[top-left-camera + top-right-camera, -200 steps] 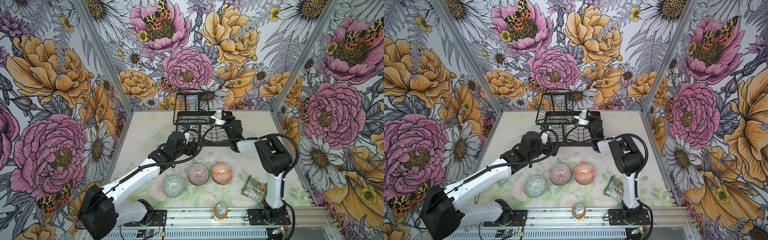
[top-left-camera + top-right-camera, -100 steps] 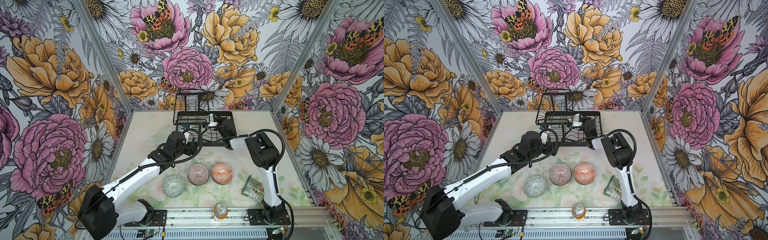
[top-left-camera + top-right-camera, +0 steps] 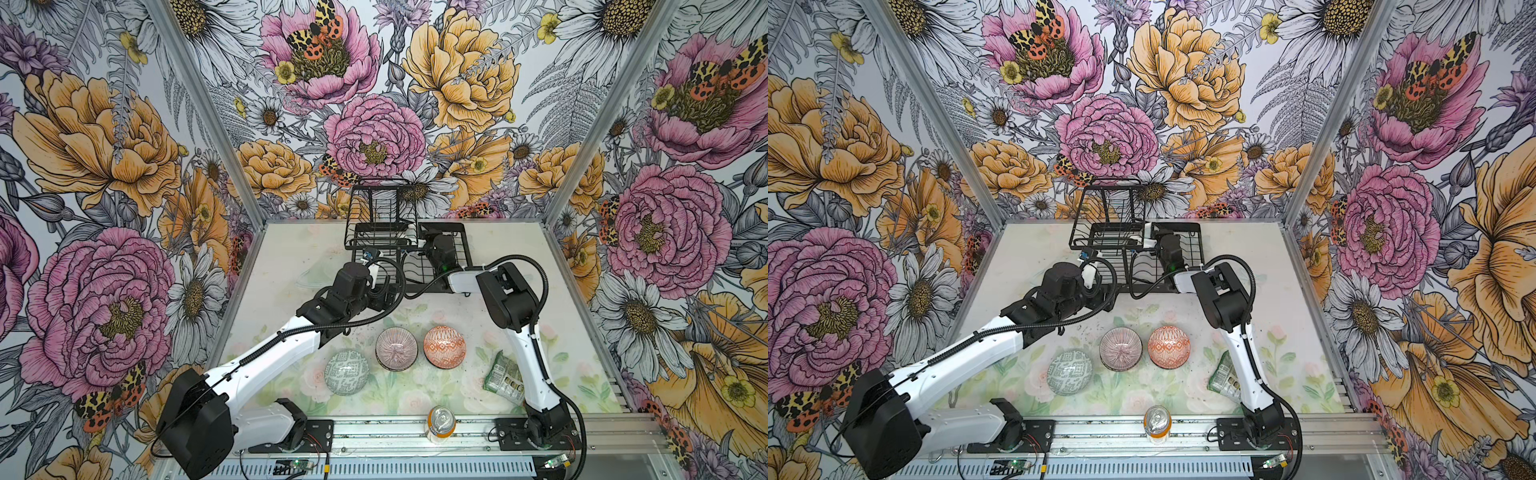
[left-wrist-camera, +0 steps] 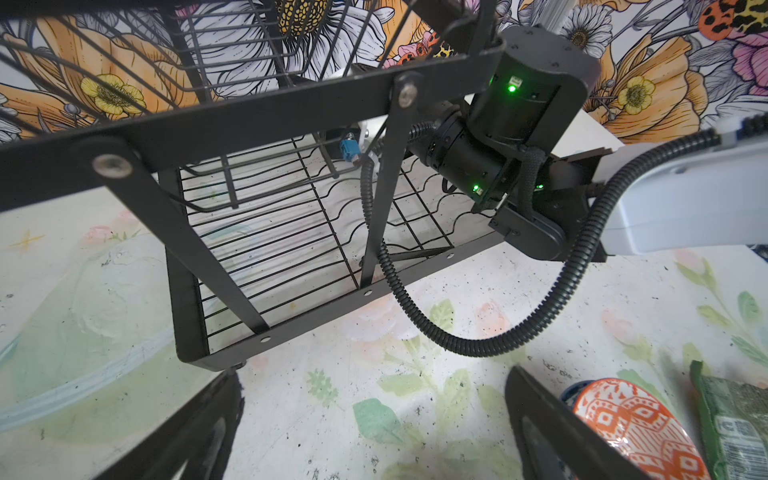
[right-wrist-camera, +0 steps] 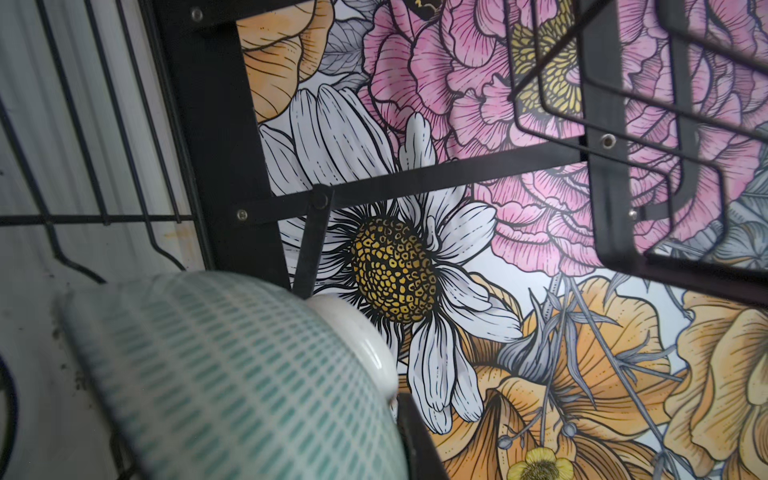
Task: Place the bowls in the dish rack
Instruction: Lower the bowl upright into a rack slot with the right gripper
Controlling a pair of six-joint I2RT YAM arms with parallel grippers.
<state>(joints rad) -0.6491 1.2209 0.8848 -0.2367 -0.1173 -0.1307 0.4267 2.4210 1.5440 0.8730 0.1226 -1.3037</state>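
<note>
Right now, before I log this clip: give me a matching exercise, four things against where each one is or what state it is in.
Things
1. pale teal bowl
2. grey-green maze bowl
3. drink can
4. left gripper

Places or states
A. on the metal rail at the front
B. open and empty, facing the dish rack
C. gripped by the right gripper inside the dish rack
D. on the table, left of the pink-striped bowl

Pairs: 1-C, 2-D, 3-A, 4-B

table (image 3: 291, 266) | rear: dish rack (image 3: 444, 226) | front row: grey-green bowl (image 3: 346, 371), pink-striped bowl (image 3: 396, 348), orange bowl (image 3: 444, 346) | right: green packet (image 3: 504, 376)
</note>
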